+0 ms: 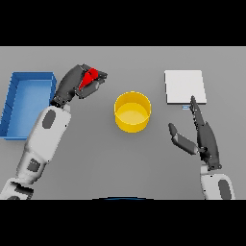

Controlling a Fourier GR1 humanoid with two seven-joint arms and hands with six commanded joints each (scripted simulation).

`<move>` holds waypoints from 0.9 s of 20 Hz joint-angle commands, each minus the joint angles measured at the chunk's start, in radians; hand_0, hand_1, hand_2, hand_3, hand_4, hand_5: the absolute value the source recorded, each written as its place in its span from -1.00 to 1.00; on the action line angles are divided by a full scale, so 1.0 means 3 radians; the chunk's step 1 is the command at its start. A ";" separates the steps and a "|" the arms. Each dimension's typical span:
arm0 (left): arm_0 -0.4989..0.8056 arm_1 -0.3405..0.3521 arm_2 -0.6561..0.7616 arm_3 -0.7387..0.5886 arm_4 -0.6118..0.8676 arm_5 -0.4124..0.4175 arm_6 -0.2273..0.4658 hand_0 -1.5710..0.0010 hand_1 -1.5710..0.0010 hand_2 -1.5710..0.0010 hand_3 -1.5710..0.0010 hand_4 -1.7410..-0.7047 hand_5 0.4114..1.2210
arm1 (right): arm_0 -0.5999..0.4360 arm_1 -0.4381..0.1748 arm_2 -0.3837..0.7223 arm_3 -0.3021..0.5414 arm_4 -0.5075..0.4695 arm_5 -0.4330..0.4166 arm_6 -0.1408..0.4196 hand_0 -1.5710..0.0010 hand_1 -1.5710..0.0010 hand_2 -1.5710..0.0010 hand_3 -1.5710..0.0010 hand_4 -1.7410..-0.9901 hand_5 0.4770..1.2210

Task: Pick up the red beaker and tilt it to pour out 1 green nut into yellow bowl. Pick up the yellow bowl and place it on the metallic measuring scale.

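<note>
My left hand (82, 82) is curled round the red beaker (90, 77), holding it left of the yellow bowl (132, 112) with its mouth tipped toward the bowl. Most of the beaker is hidden by the fingers, and no green nut shows. The bowl stands upright at the table's middle and looks empty. The metallic measuring scale (185, 86) is a pale flat plate at the back right. My right hand (204, 134) rests open on the table just in front of the scale, its fingers straight and pointing at the scale's near edge, thumb spread to the left.
A blue bin (14, 103) with raised walls lies at the far left, just beside my left forearm.
</note>
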 commanded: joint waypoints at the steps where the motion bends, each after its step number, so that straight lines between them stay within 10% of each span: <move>1: -0.0040 0.0058 -0.0086 0.0012 -0.0116 -0.0037 0.0059 -1.00 -1.00 -1.00 -1.00 -0.99 0.76 | 0.0041 0.0004 0.0019 -0.0049 0.0002 0.0010 -0.0008 1.00 1.00 1.00 1.00 0.48 -0.51; 12: -0.0712 0.0253 -0.1211 0.0238 -0.1442 -0.0603 0.0495 -1.00 -1.00 -1.00 -1.00 -0.90 0.95 | 0.0024 0.0063 0.0022 -0.0063 -0.0051 0.0026 0.0124 1.00 1.00 1.00 1.00 0.46 -0.47; 18: -0.1156 0.0319 -0.1683 0.0533 -0.1957 -0.1016 0.0256 -1.00 -1.00 -1.00 -0.70 -0.96 0.99 | 0.0064 0.0127 0.0001 -0.0051 -0.0179 0.0065 0.0153 1.00 1.00 1.00 1.00 0.43 -0.53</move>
